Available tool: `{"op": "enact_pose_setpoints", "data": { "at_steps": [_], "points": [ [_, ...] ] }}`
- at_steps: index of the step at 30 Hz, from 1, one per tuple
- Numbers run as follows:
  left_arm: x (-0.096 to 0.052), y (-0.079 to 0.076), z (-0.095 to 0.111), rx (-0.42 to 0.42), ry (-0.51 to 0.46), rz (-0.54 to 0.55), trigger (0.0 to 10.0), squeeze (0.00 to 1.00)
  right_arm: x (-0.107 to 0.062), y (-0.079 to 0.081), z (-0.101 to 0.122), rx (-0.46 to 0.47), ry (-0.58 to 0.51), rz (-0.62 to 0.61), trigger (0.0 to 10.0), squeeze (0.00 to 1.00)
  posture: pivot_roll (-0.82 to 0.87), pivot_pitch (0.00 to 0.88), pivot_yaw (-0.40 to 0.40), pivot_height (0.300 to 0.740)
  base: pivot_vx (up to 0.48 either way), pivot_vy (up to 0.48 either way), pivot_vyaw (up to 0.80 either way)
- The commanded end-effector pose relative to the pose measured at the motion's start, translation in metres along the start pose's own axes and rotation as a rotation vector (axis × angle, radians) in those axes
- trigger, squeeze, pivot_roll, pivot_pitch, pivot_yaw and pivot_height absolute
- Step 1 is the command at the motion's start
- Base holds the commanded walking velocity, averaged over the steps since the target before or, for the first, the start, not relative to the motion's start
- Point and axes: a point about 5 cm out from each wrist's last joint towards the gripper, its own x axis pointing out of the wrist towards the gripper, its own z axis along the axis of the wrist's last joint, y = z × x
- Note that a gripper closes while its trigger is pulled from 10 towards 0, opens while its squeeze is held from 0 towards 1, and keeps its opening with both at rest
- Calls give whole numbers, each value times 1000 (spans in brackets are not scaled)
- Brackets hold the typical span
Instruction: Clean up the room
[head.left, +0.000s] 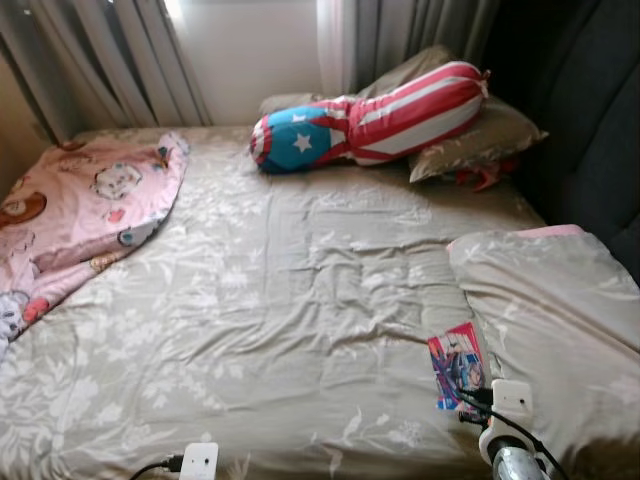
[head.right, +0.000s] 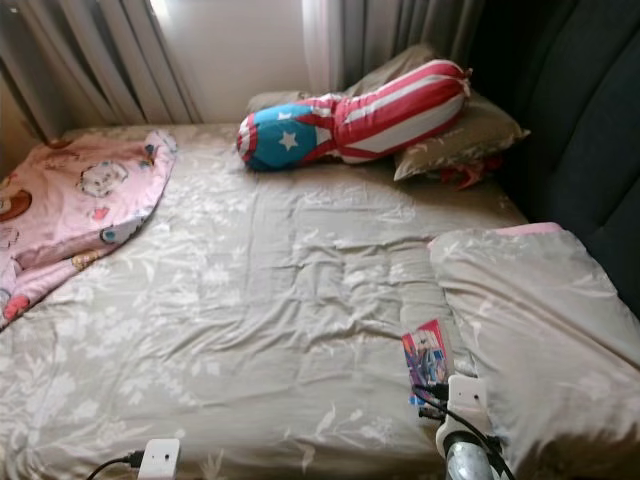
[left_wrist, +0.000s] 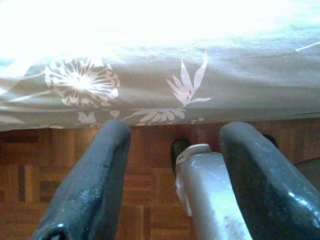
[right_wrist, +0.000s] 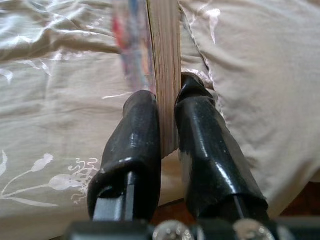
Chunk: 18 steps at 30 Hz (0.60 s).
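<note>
Book (right_wrist: 167, 65) sits clamped edge-on between the right gripper (right_wrist: 169, 145) fingers, lower right of the head view, above the bed (head.left: 270, 300) beside a pillow (head.left: 560, 310). Left gripper (left_wrist: 175, 165) gapes empty over floor. Keep a firm squeeze and lift straight up.

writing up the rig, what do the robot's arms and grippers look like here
Each gripper has two long, thick black fingers with rounded, slightly scuffed, glossy surfaces: left gripper, right gripper. A silver metal part sits beyond the left fingers. In the head views each wrist ends in a small white box with black cables plugged in, and the right arm is silver.
</note>
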Motion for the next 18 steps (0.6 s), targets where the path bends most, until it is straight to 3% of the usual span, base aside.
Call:
{"op": "enact_pose_setpoints", "data": {
  "at_steps": [1, 18],
  "points": [
    [-2, 3, -8, 21, 24, 7, 10000, 0, 3, 3, 9, -7, -45, 12, 10000, 0, -130, 0, -2, 732, 0, 0, 0],
    [-2, 2, -8, 14, 17, 1, 10000, 0, 2, 13, 8, 9, -43, 88, 10000, 0, -136, 0, 3, 732, 0, 0, 0]
  ]
}}
